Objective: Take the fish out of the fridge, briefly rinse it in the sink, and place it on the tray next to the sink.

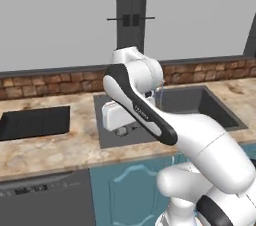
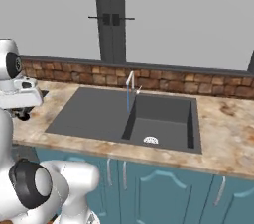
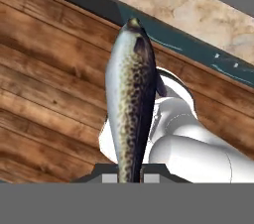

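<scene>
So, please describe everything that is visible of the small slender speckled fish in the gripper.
The small slender speckled fish has a silvery-grey belly side and a brown, dark-spotted back, with a dark fin near its upper end. It tapers to a point at the top. In the hand view it stands lengthwise out of the gripper, whose two dark finger tips close on its lower end. Nothing else touches it. Behind it lie the wooden floor and the counter edge.

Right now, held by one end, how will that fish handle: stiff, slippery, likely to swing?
The fish stands straight out from the fingers, so probably stiff. Its glossy skin suggests slippery. Long and clamped at one end, it may pivot on fast moves.
</scene>
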{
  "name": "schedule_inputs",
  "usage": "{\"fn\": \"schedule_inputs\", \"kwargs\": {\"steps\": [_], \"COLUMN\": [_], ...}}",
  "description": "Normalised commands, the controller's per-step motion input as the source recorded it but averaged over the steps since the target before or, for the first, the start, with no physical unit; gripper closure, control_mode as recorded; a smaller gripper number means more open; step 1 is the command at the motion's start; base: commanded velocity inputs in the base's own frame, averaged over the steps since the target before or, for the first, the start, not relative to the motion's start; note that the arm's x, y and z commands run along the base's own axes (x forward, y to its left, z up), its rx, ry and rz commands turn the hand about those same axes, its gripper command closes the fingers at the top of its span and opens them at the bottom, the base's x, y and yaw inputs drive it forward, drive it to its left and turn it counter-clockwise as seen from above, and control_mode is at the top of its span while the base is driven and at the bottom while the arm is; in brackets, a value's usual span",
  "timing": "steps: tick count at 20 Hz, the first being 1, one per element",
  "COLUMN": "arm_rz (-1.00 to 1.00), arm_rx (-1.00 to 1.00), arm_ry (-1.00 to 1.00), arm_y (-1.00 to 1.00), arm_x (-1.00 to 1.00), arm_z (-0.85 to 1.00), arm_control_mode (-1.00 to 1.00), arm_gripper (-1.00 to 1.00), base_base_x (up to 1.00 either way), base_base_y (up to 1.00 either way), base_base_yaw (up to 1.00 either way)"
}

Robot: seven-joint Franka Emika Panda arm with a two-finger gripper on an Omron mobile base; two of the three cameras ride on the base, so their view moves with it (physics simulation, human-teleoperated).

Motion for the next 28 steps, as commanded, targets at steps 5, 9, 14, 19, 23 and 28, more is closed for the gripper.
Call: {"fn": "schedule_inputs", "kwargs": {"steps": [5, 9, 14, 19, 23, 28], "arm_rz": [0.0, 0.0, 0.06, 0.25, 0.38, 0.33], "arm_rx": [0.0, 0.0, 0.11, 0.13, 0.37, 0.28], "arm_ry": [0.0, 0.0, -0.33, -0.34, -0.25, 0.03], "arm_y": [0.0, 0.0, 0.23, -0.06, -0.82, -0.43], "arm_x": [0.0, 0.0, 0.55, 0.78, 0.77, 0.81], "arm_z": [0.0, 0.0, -0.05, -0.34, -0.49, -0.34], "arm_control_mode": [1.0, 1.0, -1.0, -1.0, -1.0, -1.0], "arm_gripper": [1.0, 1.0, 1.0, 1.0, 1.0, 1.0], "base_base_x": [0.7, 0.64, 0.11, 0.0, 0.0, 0.0], "base_base_y": [1.0, 1.0, 0.17, 0.0, 0.0, 0.0], "base_base_yaw": [0.03, 0.02, 0.0, 0.0, 0.0, 0.0]}}
